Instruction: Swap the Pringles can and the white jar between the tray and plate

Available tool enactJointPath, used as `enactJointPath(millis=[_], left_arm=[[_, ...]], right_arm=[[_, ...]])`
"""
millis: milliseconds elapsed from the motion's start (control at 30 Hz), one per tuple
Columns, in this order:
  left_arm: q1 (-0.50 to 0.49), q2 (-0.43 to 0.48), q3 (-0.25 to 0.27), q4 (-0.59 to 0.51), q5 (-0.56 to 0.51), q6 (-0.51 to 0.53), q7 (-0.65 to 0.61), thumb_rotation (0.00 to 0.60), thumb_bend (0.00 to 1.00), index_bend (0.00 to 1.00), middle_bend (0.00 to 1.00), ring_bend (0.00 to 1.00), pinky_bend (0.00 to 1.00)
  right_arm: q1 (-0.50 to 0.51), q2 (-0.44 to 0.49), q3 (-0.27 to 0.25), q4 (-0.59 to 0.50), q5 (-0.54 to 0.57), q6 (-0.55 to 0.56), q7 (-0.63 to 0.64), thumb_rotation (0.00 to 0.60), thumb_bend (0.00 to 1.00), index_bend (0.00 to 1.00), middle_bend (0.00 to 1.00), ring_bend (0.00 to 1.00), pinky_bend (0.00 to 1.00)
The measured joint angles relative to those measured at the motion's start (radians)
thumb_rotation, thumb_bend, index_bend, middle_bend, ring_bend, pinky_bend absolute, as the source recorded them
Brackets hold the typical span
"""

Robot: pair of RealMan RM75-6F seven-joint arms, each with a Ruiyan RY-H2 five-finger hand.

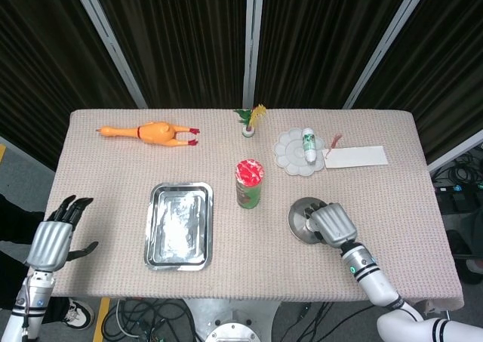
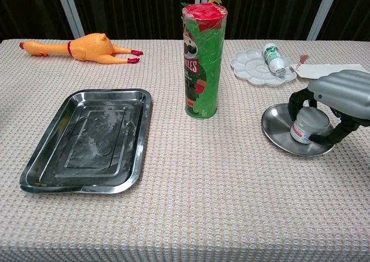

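Note:
The green Pringles can (image 1: 249,183) (image 2: 203,62) with a red lid stands upright on the cloth between the tray and the plate. The steel tray (image 1: 179,229) (image 2: 87,136) lies empty to its left. The white jar (image 2: 305,129) stands on the round steel plate (image 1: 297,217) (image 2: 276,126). My right hand (image 1: 330,223) (image 2: 341,95) sits over the jar, fingers curled down behind it and thumb against its front; the head view hides the jar under the hand. My left hand (image 1: 54,240) hangs over the table's left edge, fingers spread, holding nothing.
A rubber chicken (image 1: 155,133) (image 2: 92,48) lies at the back left. A white palette (image 1: 293,152) (image 2: 254,66) bearing a small bottle (image 1: 309,144) and a white card (image 1: 356,157) lie at the back right. A small ornament (image 1: 249,123) stands at the back middle.

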Motion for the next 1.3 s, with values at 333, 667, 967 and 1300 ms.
enactJointPath(millis=[333,667,967,1300], left_arm=[[0.029,0.001,-0.032,-0.001,-0.002,0.001,-0.014,0.600,0.10,0.15,0.16,0.08,0.32],[0.066,0.012,-0.040,0.011,0.004,0.008,-0.039,0.600,0.10,0.15,0.16,0.08,0.32],[0.082,-0.001,-0.055,0.048,0.006,0.003,-0.075,0.600,0.10,0.16,0.16,0.08,0.32],[0.097,0.000,-0.062,0.063,0.020,0.001,-0.101,0.600,0.10,0.16,0.16,0.08,0.32]], right_arm=[[0.021,0.017,-0.003,-0.079,-0.028,0.013,0.005,0.600,0.34,0.49,0.45,0.45,0.63],[0.143,-0.046,0.008,-0.181,-0.032,-0.075,-0.117,0.600,0.34,0.49,0.45,0.45,0.63],[0.264,-0.249,0.044,-0.021,0.062,-0.166,-0.151,0.600,0.25,0.40,0.43,0.44,0.59],[0.310,-0.234,0.057,-0.060,0.059,-0.164,-0.118,0.600,0.06,0.00,0.10,0.02,0.19]])
